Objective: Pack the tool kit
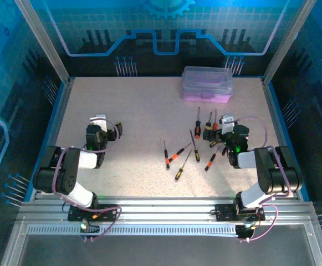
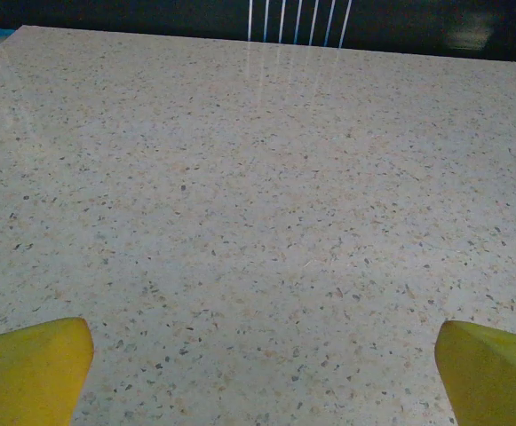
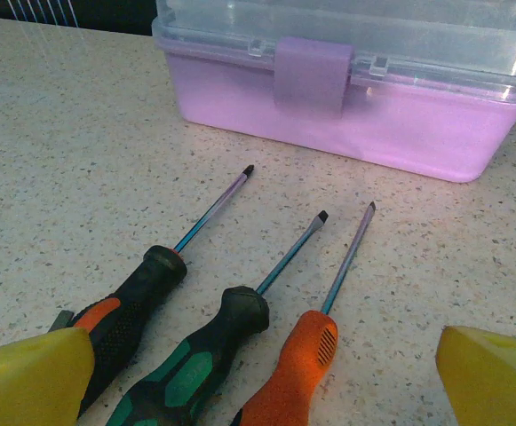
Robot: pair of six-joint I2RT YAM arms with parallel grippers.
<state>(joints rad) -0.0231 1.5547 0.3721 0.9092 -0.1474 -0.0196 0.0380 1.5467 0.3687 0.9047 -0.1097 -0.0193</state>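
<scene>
From above we see the purple case (image 1: 207, 84) at the far edge of the desk (image 1: 133, 111), lid shut, with screwdrivers (image 1: 189, 151) scattered nearer, right of centre. The left wrist view shows the left jaws wide apart over speckled desk. At the right wrist, the right jaws (equally wide) flank three screwdriver handles, tips toward the case.

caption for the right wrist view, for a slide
Open right hand facing three screwdrivers that lie side by side on the table, tips toward the closed purple case.
</scene>
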